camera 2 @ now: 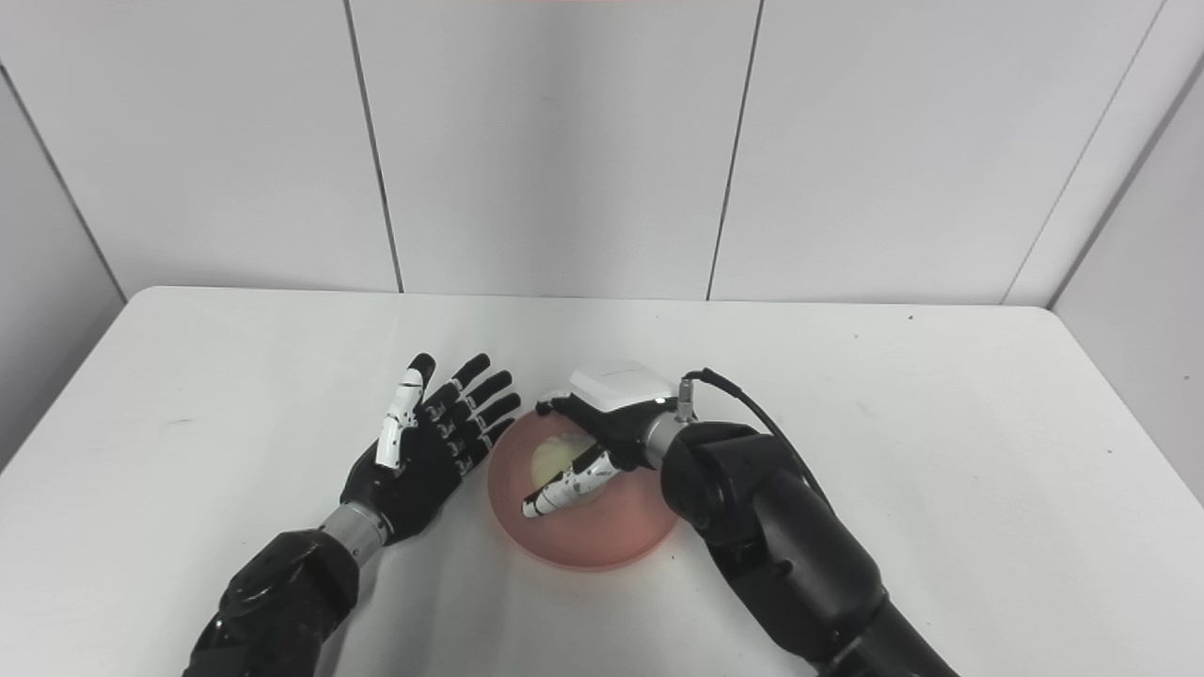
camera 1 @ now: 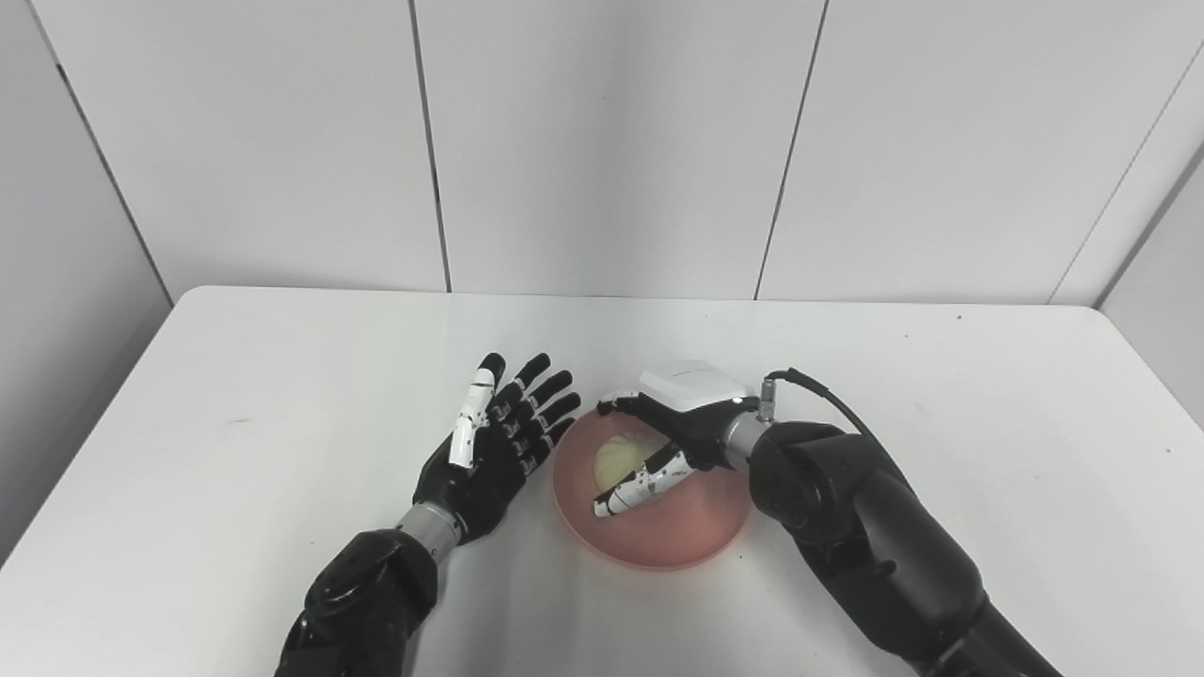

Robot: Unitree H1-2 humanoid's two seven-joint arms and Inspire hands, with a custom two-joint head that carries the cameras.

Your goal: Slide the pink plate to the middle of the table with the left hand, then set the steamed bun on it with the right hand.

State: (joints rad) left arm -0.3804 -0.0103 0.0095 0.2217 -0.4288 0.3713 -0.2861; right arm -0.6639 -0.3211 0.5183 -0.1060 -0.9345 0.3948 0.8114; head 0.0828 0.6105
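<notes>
The plate [camera 1: 649, 531] is sitting on the white table [camera 1: 235, 451] near its middle, a little toward the near edge, and the bun [camera 1: 616, 459] is lying in the plate's far-left part, pale and round against the pink. The right hand [camera 1: 673, 437] is reaching in over the plate from the right, its white-backed palm facing down above the far rim and its thumb [camera 1: 640, 484] stretching low across the dish in front of the bun. The fingers [camera 1: 616, 404] are curling around the bun's far side, so the hand is cupping the bun between fingers and thumb; whether it is really pressing on the bun or only lying loosely around it, I cannot tell, since the hand is covering the contact. The bun is looking as though it is resting on the plate's surface. The left hand [camera 1: 499, 437] is lying just left of the plate, palm turned toward the dish, its fingers [camera 1: 546, 400] stretched out and spread apart, holding nothing; their tips are coming close to the plate's left rim, and contact cannot be made out. Both black forearms are coming in from the near edge, the right one [camera 1: 865, 536] passing just beside the plate's right rim.
</notes>
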